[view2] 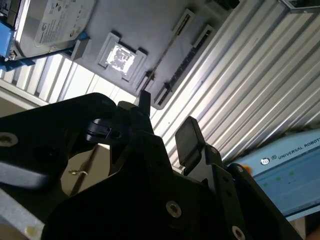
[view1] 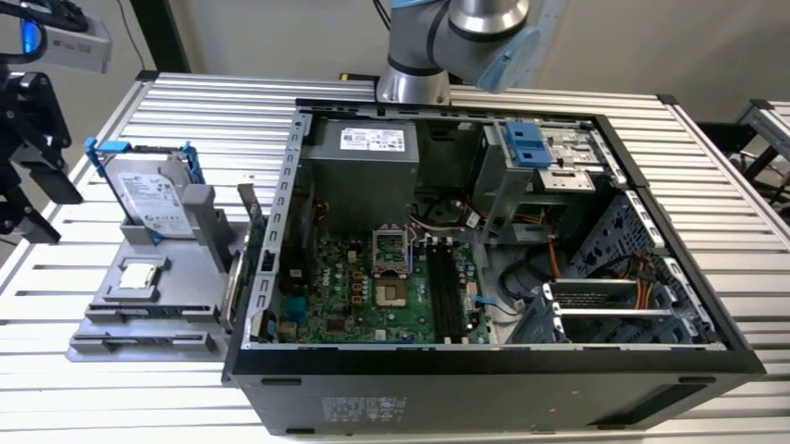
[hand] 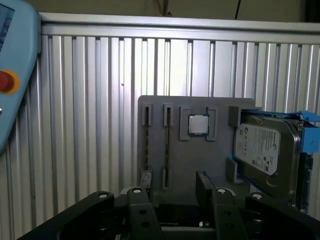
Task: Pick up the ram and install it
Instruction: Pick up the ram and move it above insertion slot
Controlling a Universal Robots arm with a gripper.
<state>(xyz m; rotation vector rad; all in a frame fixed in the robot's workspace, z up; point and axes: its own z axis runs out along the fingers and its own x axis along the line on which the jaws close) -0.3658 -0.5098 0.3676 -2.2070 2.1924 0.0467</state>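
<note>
Near gray holder (hand: 200, 150) | ram (hand: 146, 145) on edge, lengthwise toward gripper (hand: 174, 182) | gripper open, empty

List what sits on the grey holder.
Hard drive, square chip, and two thin ram sticks standing edge-on. The gripper hides part of the holder in the first wrist view.

An open computer case (view1: 494, 388) lies on a slatted table (view1: 728, 176), motherboard (view1: 351, 296) exposed. On the exterior view's left a grey tray (view1: 148, 319) holds an upright hard drive (view1: 154, 196) and a square chip (view1: 141, 275).
</note>
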